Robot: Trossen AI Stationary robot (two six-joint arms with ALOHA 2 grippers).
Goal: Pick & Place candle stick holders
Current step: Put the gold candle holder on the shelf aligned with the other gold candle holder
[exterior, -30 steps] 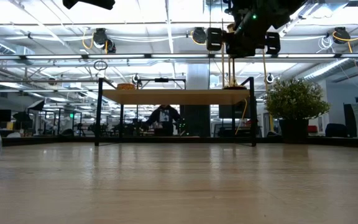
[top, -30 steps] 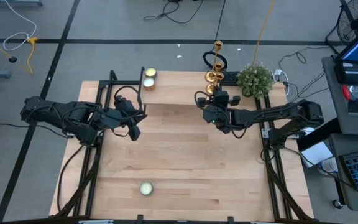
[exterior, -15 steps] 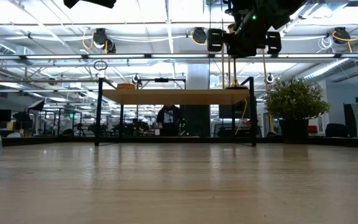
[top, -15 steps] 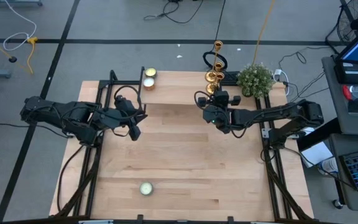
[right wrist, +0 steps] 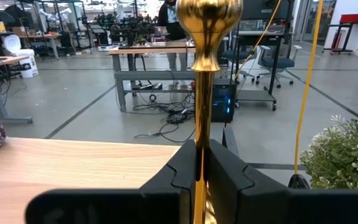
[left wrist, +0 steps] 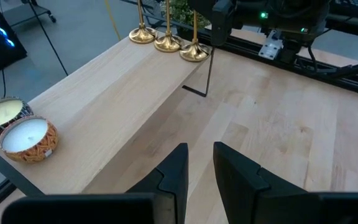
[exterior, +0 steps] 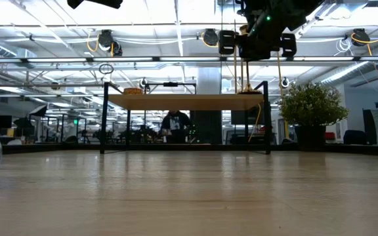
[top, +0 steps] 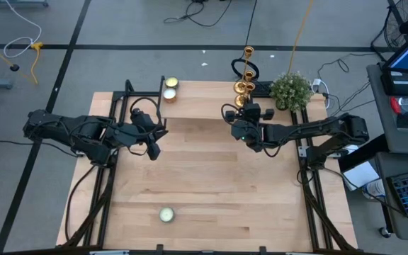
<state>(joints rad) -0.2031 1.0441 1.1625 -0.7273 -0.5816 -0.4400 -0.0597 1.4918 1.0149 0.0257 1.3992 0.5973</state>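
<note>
Wooden desk (top: 211, 177): three brass candle stick holders (top: 245, 83) stand at its far edge beside a potted plant (top: 290, 90). Right hand (right wrist: 201, 180) is clamped on one holder's stem; left hand (left wrist: 201, 165), fingers slightly apart, hovers empty at left.

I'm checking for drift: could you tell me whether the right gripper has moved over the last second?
No. In the high view the right gripper keeps its place beside the plant, shut on a candle stick holder.
</note>
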